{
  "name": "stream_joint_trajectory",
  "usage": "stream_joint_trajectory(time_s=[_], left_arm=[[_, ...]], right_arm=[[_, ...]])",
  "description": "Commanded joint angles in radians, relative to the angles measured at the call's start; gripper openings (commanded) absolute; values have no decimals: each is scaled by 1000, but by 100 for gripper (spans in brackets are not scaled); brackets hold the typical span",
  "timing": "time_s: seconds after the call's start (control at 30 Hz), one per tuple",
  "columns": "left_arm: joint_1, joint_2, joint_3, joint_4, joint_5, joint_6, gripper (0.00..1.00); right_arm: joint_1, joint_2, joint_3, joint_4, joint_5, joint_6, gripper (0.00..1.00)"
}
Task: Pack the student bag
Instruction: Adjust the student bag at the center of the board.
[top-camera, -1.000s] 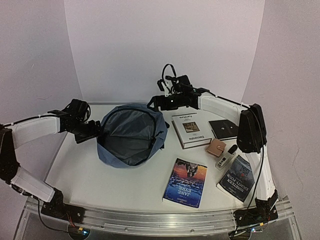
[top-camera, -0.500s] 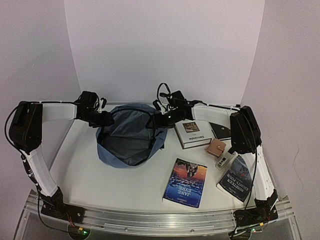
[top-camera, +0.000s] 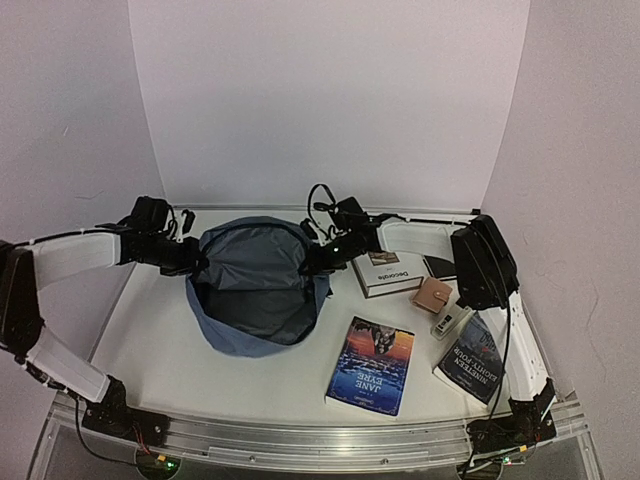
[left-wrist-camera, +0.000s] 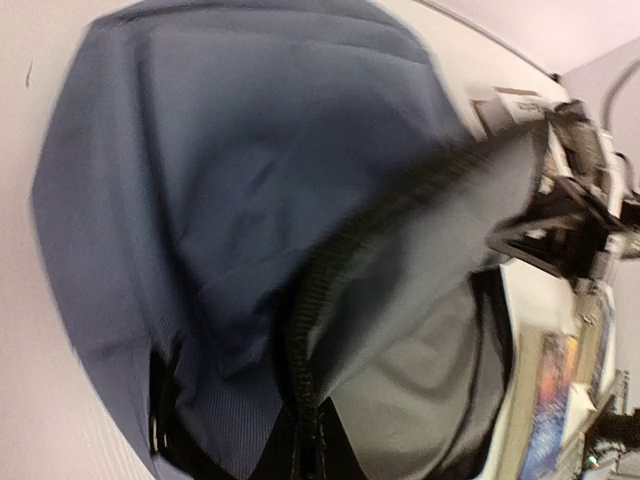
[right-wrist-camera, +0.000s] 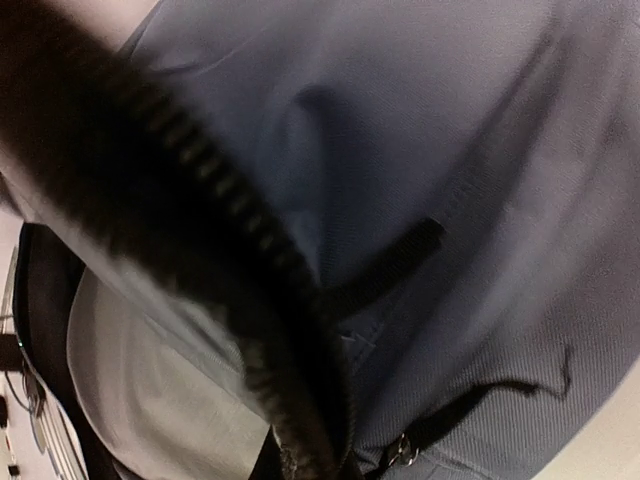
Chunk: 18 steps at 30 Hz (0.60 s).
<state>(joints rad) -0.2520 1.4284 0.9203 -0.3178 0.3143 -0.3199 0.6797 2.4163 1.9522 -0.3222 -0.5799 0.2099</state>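
student bag (top-camera: 235, 335): slate-blue outside, paler grey lining, black zipper (right-wrist-camera: 215, 200). Jane Eyre book (top-camera: 371, 365): deep blue with an orange-red band, pale lettering. Nineteen Eighty-Four book (top-camera: 478, 358): dark navy, white title. Third book (top-camera: 390, 273): white cover. wallet (top-camera: 433, 295): tan. tabletop (top-camera: 160, 340): white.

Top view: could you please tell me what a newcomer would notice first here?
The bag sits left of centre, its mouth held wide open by the left gripper and right gripper, each shut on its rim. Right of it lies a bright Jane Eyre book.
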Motion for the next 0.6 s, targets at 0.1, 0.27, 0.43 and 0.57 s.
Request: stream_joint_trajectory(time_s=[0.1,0.27,0.43,0.57], left_arm=[[5,-203,-17,-121,-34,-77,0],[43,39,144,-173,-133,-101,0],[112,230,193,-175,-133,-158,0],[132,330,195,-159,-114,-171,0]], right_arm=[[-18,-135,-39,-26,13,-105,0],[-49,-50,99,-52,67,-69,0],[-47,40,191,-132,137,-58,0],[-46,104,219,-172,164,-43,0]])
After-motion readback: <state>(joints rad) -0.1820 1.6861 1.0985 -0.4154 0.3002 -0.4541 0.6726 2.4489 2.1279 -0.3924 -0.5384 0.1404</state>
